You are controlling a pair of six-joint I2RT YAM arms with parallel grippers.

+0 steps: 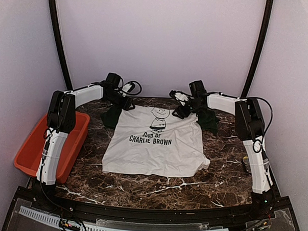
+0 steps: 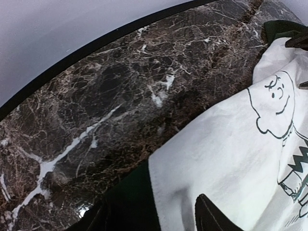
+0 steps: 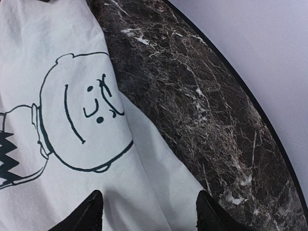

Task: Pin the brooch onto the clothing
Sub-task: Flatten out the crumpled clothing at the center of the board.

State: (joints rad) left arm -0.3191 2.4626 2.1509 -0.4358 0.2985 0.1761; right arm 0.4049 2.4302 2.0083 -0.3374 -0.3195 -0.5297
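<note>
Dark marble table (image 1: pixel 218 174), pale walls (image 1: pixel 157 39), orange bin (image 1: pixel 37 151), T-shirt (image 1: pixel 157 154) flat, right jaws apart, left jaws unclear.

On the white T-shirt with dark green sleeves (image 1: pixel 157 151) in front of me, I read black print: "Good ol'" in small letters and "CHARLIE BROWN" in capitals just under it, both below the black-outlined cartoon boy (image 1: pixel 159 118).

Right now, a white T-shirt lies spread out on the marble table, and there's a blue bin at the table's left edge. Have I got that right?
Nearly. The bin is orange-red, not blue, as the top external view shows. The rest holds: the white T-shirt lies spread out on the marble table, and the bin is at the table's left edge.
</note>
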